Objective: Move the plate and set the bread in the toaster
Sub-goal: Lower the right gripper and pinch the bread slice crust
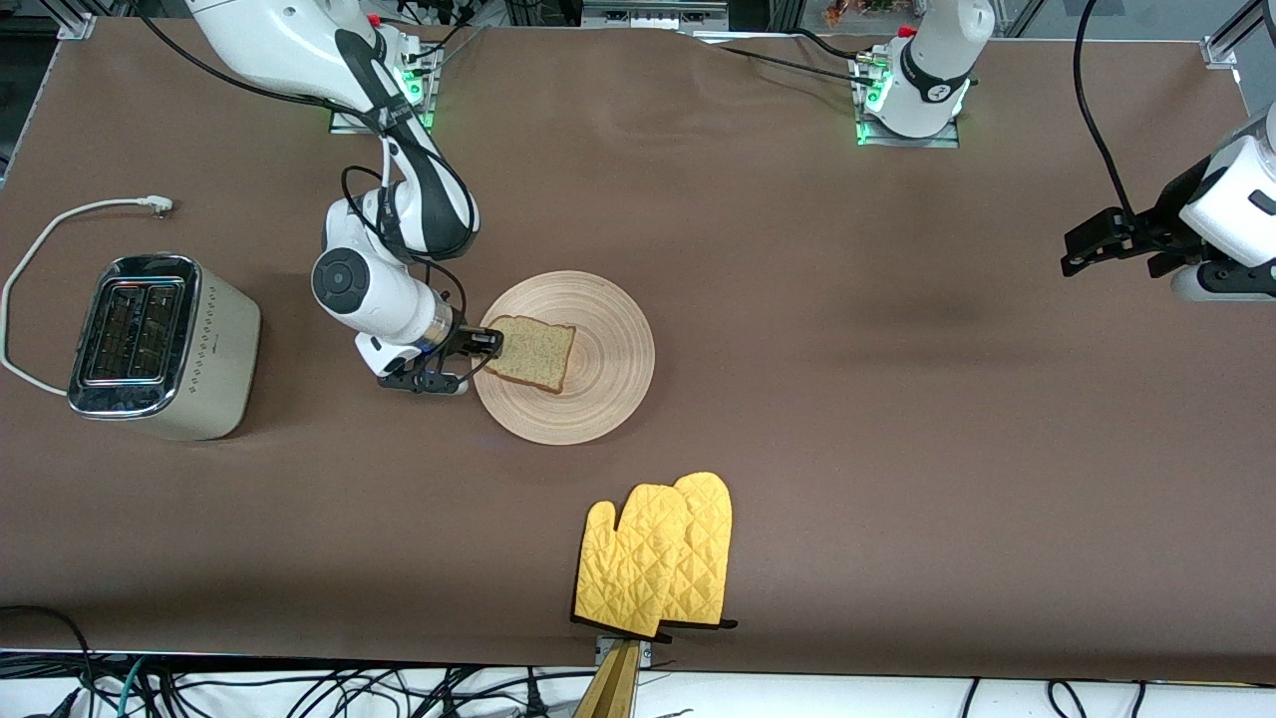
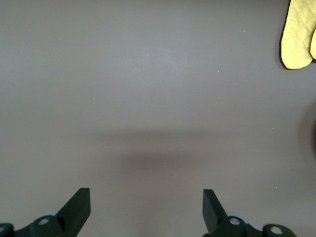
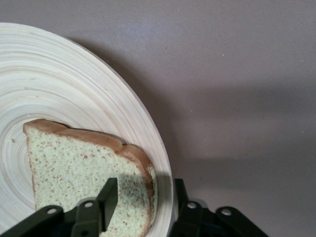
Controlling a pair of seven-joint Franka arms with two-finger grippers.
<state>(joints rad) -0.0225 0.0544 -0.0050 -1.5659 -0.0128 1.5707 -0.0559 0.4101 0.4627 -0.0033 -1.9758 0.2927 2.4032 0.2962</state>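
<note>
On the brown table, from the front camera, the plate lies near the middle with the bread on it, its crust edge toward my right arm's end. My right gripper has reached that edge and is closing on it (the fingers straddle the crust). The toaster stands at the right arm's end, its slots running lengthwise toward the bases. Yellow mitts lie nearer the camera. My left gripper waits over bare cloth.

At my left wrist, the left gripper is spread wide, with one mitt at the corner.

At my right wrist, one finger hovers over the bread, the other past the plate's rim.
</note>
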